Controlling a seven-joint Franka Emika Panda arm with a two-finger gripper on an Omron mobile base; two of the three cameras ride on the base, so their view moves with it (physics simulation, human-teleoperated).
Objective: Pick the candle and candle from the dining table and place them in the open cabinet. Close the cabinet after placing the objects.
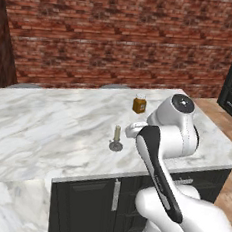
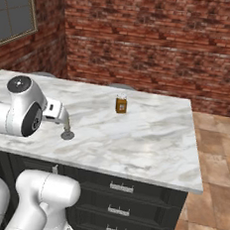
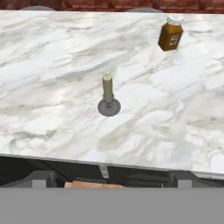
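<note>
Jaws spread wide and empty, tips low at the bottom of the hand view, pulled back off the near edge of the worktop (image 3: 52,65). Gripper (image 2: 55,112) seen from the right base view held up short of the candle (image 3: 108,97), in front of the worktop's near edge, not touching it.

Standing upright on a grey round-based holder, cream stick intact, near the front edge of the worktop (image 1: 46,126) and roughly central across it. Same candle (image 1: 116,140) in the left base view just left of the arm's wrist; in the right base view only its holder base (image 2: 67,135) showing below the hand. Well apart from the amber bottle (image 3: 171,33) with a white cap (no part of the task), farther back and to the right.

Judged step: approach for the first pick, nothing gripped yet. Only one candle to be seen on the marble; where the second stands, cannot tell. Cupboard for the drop-off out of these views as well.

Next move, as a judgement: forward and down over the stick, jaws kept wide until straddling either the stick or the slim stem, then closing gently. Narrow, top-heavy shape, so likely to tip if nudged from one side before both tips meet it. Straight lift afterwards, clear of the marble edge.
</note>
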